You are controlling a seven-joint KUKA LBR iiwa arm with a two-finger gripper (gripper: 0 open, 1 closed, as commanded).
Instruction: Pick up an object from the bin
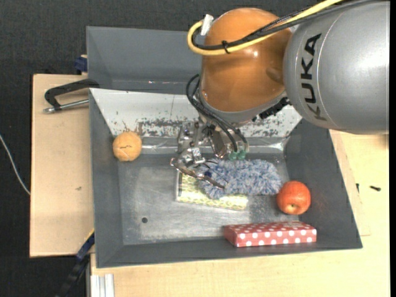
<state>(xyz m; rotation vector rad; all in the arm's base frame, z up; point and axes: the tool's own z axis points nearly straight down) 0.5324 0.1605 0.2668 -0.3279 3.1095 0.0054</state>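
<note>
At the left of the frame the grey metal bin (105, 184) shows its sloping left wall, and just inside it, in the upper left of the bin floor, lies a round orange ball with a dull, slightly creased skin (127, 146), well apart from everything else. Near the middle of the frame the metal two-finger gripper (195, 164) hangs low over the bin floor. It sits above the left end of a flat, pale yellow-green patterned pad (213, 198) and the left tip of a shaggy blue-grey cloth (247, 176). I cannot tell whether the gripper is apart or together, nor whether it touches either thing, as its parts are tangled against the cloth's fringe. The cloth lies across the top of the pad and stretches right from the gripper. Below them, along the bin's lower edge, lies a long red box with white dots (270, 234). At the cloth's right end a shiny red apple (294, 197) touches or nearly touches it. In the upper right the arm's rounded orange wrist cover (241, 57) and grey body (346, 60) reach in.
</note>
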